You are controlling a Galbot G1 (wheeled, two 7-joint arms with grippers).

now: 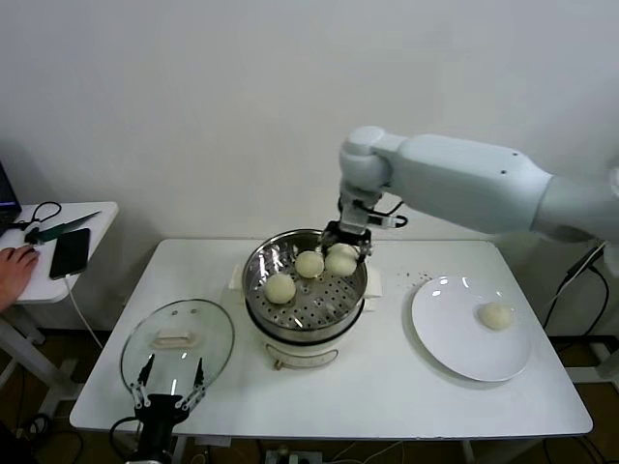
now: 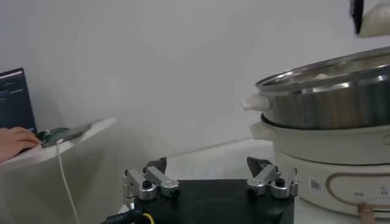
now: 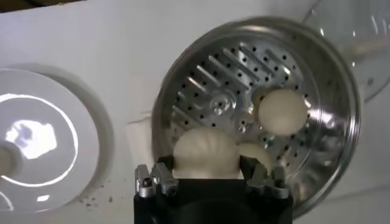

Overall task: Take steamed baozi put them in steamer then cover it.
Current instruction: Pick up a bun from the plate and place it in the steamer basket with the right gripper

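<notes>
- Right gripper (image 1: 346, 244) is seen over the steamer's (image 1: 261, 266) back rim; its fingers (image 3: 163, 176) are closed around one baozi (image 3: 204, 153), held up above the rim.
- Two other baozi (image 1: 309, 263) (image 1: 280, 287) are seen lying in the basket, one at centre, one toward the front-left rim; they sit close together, the centre one lower than the held bun.
- The steamer is carried on a white pot base (image 1: 305, 348) at the table's (image 1: 406, 387) middle; bare table is left all around it.
- A white plate (image 1: 450, 338) lies toward the table's right edge, with one baozi (image 1: 497, 315) on its back-right part.
- The cover (image 1: 177, 340), glass with white handle, lies flat near the front-left corner, apart from the steamer.
- Left gripper (image 1: 171, 380) is parked at the front edge, just in front of the cover, fingers (image 2: 146, 184) spread wide, nothing held.
- Beyond the left edge a side table (image 1: 44, 275) carries a phone (image 1: 70, 252); a person's hand (image 1: 14, 266) is rested there.
</notes>
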